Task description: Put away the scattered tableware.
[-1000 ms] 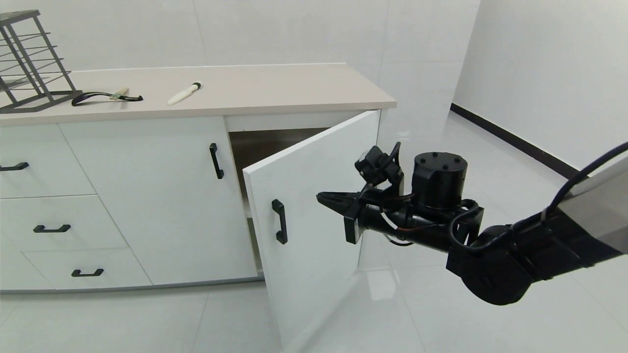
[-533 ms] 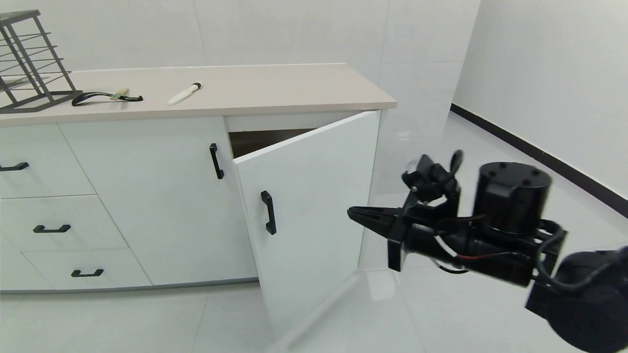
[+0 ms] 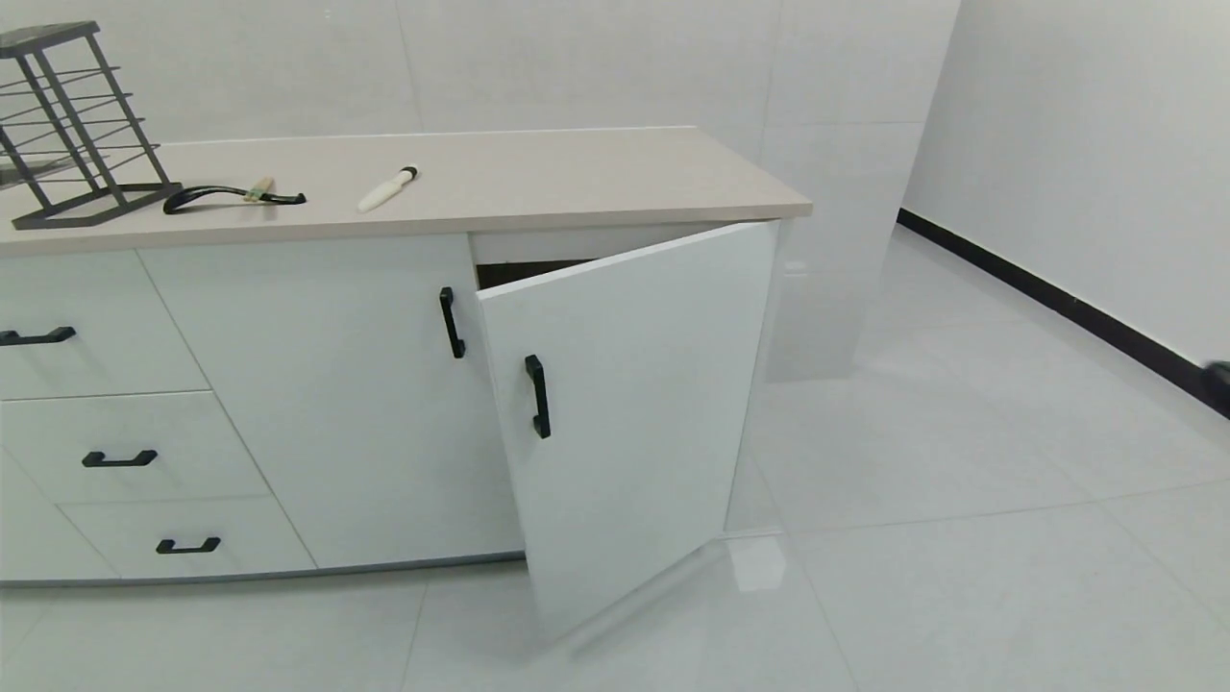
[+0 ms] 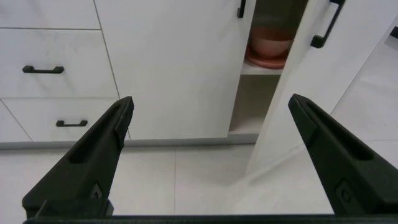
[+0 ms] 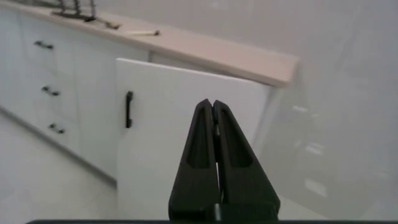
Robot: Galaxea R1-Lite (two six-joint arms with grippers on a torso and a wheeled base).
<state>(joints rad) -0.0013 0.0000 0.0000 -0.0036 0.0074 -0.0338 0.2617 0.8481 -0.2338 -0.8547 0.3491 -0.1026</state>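
Observation:
On the beige countertop lie a black ladle and a white-handled knife. Below it, the white cabinet door with a black handle stands partly ajar. My left gripper is open and empty, low in front of the cabinet gap, where a pink bowl sits on a plate on the shelf. My right gripper is shut on nothing, some way back from the door, with the utensils far off on the counter.
A black wire rack stands at the counter's left end. Drawers with black pulls fill the left of the cabinet. Open tiled floor lies to the right, bounded by a wall with a black skirting.
The right arm drew back to the right and left the head view. The cabinet door swung further toward shut. The head camera shifted slightly.

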